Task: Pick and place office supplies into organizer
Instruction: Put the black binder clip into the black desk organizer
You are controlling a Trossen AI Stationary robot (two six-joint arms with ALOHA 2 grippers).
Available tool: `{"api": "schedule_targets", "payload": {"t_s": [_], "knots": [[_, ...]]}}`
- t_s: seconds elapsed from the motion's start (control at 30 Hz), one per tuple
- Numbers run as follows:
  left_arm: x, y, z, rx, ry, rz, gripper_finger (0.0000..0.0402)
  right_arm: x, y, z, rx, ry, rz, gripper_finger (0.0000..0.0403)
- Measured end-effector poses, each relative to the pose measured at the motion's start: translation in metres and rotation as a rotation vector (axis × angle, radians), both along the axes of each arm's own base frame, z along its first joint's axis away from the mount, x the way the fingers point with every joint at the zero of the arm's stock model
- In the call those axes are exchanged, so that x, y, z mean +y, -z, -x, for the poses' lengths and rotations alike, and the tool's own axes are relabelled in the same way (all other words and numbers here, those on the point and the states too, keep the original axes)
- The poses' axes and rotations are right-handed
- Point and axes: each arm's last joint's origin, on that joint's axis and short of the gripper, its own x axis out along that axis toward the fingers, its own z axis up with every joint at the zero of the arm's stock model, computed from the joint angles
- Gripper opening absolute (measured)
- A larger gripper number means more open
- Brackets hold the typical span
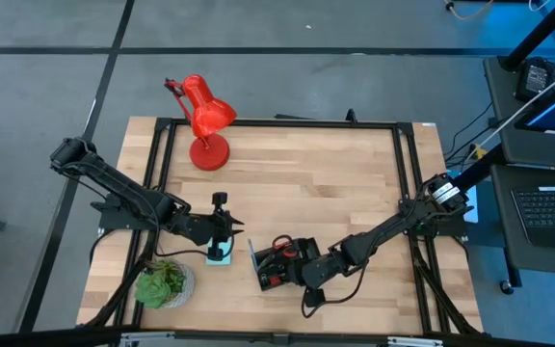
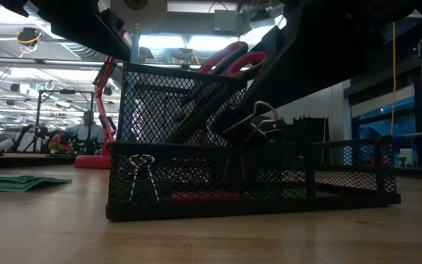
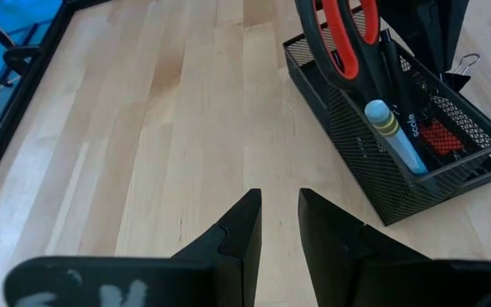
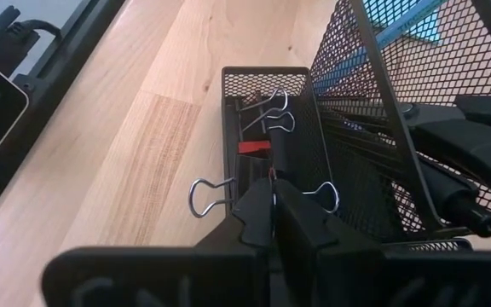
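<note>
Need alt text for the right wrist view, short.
The right pincer, shut on a black binder clip, is over the low compartment of the black mesh organizer, where more clips and a small red piece lie. Light wooden table alongside.

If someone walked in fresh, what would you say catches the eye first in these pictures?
Probably the red lamp at the table's far edge, the brightest thing there. Next, the black mesh organizer near the front edge, with red-handled scissors standing in it. The right pincer hangs over its low tray, holding a black binder clip, while the left pincer waits over bare wood beside the organizer.
</note>
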Motion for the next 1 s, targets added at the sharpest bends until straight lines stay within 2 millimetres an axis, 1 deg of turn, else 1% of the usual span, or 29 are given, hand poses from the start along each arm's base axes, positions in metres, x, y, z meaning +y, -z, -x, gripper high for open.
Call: {"api": "schedule_targets", "payload": {"t_s": [0.6, 0.73, 0.87, 1.0], "knots": [[0.000, 0.000, 0.000, 0.000, 0.000, 0.000, 0.0075, 0.000, 0.001, 0.000, 0.002, 0.000, 0.000, 0.0020], [0.000, 0.000, 0.000, 0.000, 0.000, 0.000, 0.0075, 0.000, 0.001, 0.000, 0.004, -0.003, 0.004, 0.0013], [0.000, 0.000, 0.000, 0.000, 0.000, 0.000, 0.0075, -0.001, 0.002, 0.000, -0.002, -0.004, 0.054, 0.0008], [0.000, 0.000, 0.000, 0.000, 0.000, 0.000, 0.0075, 0.000, 0.010, 0.000, -0.003, 0.005, 0.116, 0.0011]]}}
